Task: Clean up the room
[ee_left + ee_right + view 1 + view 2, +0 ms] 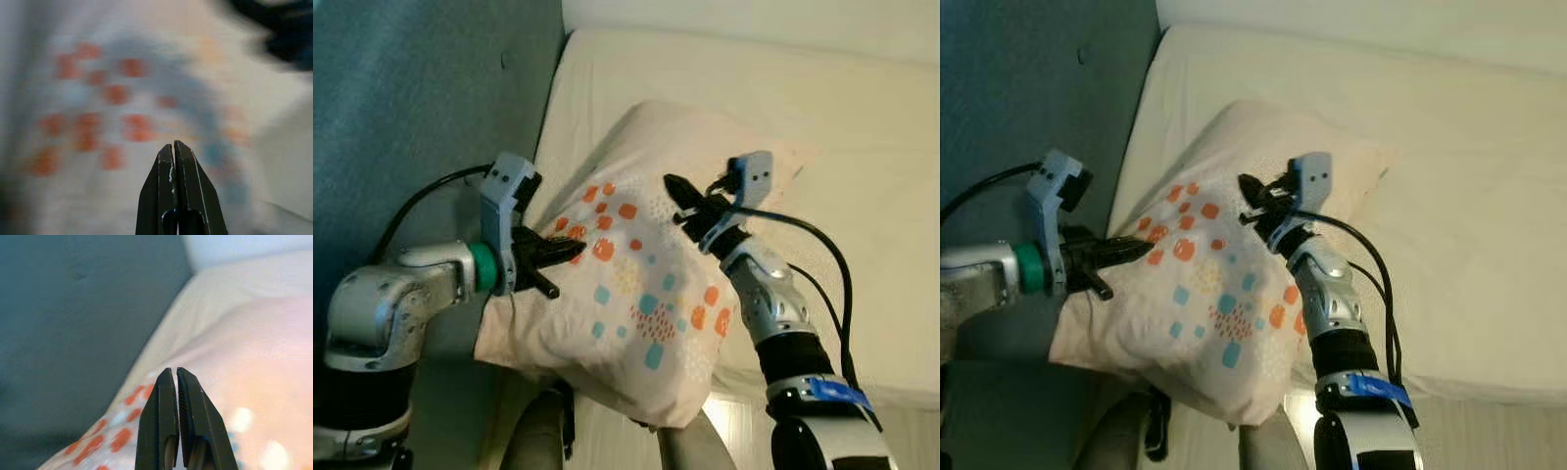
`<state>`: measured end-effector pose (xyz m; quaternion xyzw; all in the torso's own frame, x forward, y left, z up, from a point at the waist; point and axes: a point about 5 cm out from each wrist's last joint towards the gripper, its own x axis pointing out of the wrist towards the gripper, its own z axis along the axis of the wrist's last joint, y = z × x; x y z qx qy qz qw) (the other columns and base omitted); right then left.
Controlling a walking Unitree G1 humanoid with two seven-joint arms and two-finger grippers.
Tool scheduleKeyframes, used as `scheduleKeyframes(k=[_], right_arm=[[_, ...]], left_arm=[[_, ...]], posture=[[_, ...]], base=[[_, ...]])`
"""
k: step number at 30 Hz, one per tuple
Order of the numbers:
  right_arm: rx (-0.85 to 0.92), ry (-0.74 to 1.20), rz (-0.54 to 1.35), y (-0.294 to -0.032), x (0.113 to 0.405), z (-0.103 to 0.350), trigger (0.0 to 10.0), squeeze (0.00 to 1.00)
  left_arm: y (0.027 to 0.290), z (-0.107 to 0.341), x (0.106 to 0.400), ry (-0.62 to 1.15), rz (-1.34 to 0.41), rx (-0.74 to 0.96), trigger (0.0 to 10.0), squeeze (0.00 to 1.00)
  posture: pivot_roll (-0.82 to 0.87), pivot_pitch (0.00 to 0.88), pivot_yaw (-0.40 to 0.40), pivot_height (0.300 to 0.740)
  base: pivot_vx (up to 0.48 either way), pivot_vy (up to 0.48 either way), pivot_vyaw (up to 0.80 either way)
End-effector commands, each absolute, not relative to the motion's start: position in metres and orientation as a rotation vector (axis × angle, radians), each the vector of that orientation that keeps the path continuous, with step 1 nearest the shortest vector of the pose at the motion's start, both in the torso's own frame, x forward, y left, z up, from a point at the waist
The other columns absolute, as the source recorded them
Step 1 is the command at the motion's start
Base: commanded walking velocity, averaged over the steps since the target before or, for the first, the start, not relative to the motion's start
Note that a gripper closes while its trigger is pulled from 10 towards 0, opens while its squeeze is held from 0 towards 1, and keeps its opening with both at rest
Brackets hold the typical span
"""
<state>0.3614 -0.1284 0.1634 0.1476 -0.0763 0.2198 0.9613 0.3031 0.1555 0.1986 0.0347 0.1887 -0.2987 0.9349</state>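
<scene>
The cream fabric pillow with orange and blue dots point(641, 284) lies at the near corner of the cream mattress point(862, 196) and hangs over its edge, between both arms. The left gripper point(570, 251) hovers above its left side, fingers pressed together. The right gripper point(677, 189) hovers above its top, fingers also pressed together. The right wrist view adds the dark teal wall point(73, 333) beside the bed.

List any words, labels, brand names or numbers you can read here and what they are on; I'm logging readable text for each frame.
None can be read.
The pillow carries only orange and teal patches, no lettering.
The bed sheet is plain.
The blue band on the right arm shows no readable marking.
The left gripper and the right gripper, both shut, are held above the pillow and bear no labels.
</scene>
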Motion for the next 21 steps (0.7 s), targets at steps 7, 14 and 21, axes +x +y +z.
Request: scheduleKeyframes(k=[7, 14, 21], right_arm=[[0.365, -0.055, 0.279, -0.140, 0.346, 0.127, 10.0, 0.00], [0.381, -0.066, 0.270, -0.140, 0.333, 0.124, 10.0, 0.00], [0.364, -0.050, 0.263, -0.143, 0.329, 0.118, 10.0, 0.00]], left_arm=[[0.130, 0.165, 0.341, 0.360, -0.424, 0.229, 10.0, 1.00], [0.130, 0.129, 0.358, 0.442, -0.366, 0.276, 10.0, 1.00], [0.147, 0.107, 0.358, 0.508, -0.301, 0.273, 10.0, 1.00]], posture=[[0.01, 0.306, 0.018, 0.740], [-0.01, 0.301, 0.018, 0.740], [-0.03, 0.290, 0.019, 0.740]], base=[[0.000, 0.000, 0.00], [0.000, 0.000, 0.00], [0.000, 0.000, 0.00]])
